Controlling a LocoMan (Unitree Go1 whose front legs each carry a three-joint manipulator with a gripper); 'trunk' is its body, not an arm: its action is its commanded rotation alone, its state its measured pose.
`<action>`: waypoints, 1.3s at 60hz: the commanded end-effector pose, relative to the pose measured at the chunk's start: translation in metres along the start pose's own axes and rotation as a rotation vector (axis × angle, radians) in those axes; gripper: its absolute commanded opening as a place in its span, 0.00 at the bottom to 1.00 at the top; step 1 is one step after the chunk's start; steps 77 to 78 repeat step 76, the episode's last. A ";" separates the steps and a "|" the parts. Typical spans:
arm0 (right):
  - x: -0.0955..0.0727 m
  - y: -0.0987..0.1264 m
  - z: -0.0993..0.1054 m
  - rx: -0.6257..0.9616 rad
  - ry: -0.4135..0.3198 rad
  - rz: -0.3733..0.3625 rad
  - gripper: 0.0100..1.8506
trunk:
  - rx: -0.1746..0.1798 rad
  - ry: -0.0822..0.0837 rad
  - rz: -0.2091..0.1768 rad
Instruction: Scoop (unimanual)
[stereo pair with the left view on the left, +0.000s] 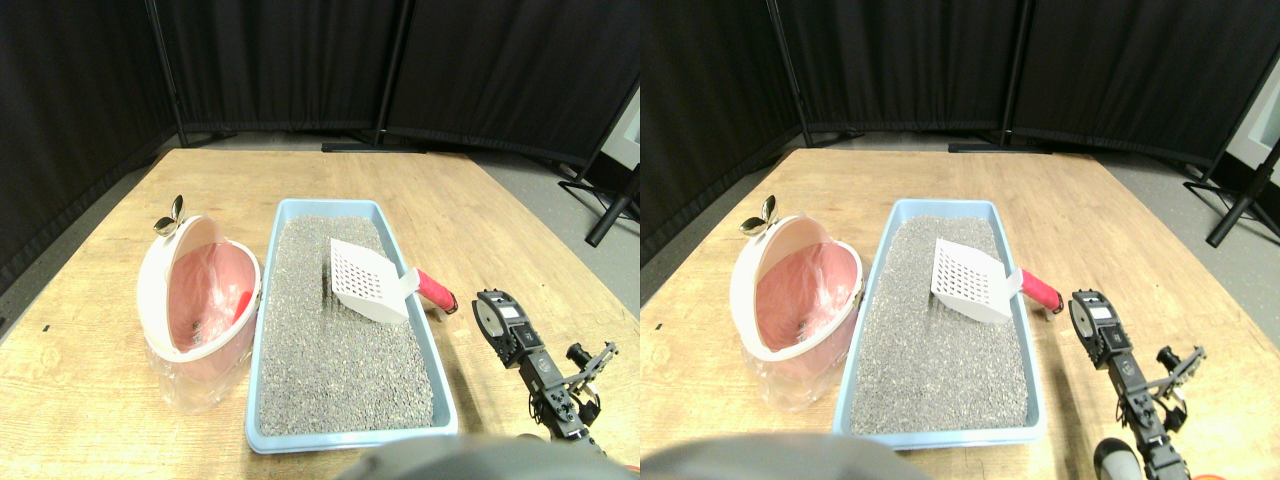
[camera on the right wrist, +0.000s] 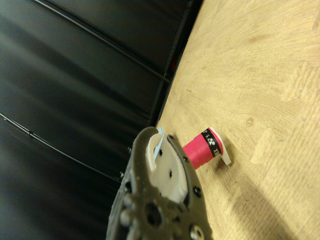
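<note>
While the gripper (stereo pair with the left view on the left: 497, 310) is held apart from the scoop (stereo pair with the left view on the left: 372, 282), its jaw state cannot be told.

The robot's right manipulator (stereo pair with the left view on the left: 540, 365) is a slim black arm built from blocky segments, with a round dark housing bearing a pale label at its upper end. Thin metal linkage rods branch off one side. Its gripper (camera on the right wrist: 160, 190) has a dark, screw-studded frame around a pale grey inner pad.

White perforated scoop (stereo pair with the left view on the left: 365, 280), red handle (stereo pair with the left view on the left: 436, 291); light-blue tray (stereo pair with the left view on the left: 262, 340), grey litter (stereo pair with the left view on the left: 335, 340); pink bin (stereo pair with the left view on the left: 200, 295).
</note>
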 end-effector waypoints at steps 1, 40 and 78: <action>-0.001 0.000 0.008 -0.017 -0.029 -0.013 0.02 | -0.018 -0.009 -0.008; -0.007 -0.002 0.010 -0.012 -0.034 -0.016 0.02 | -0.017 -0.012 -0.014; -0.007 0.000 0.010 -0.018 -0.031 -0.012 0.02 | -0.016 -0.013 -0.018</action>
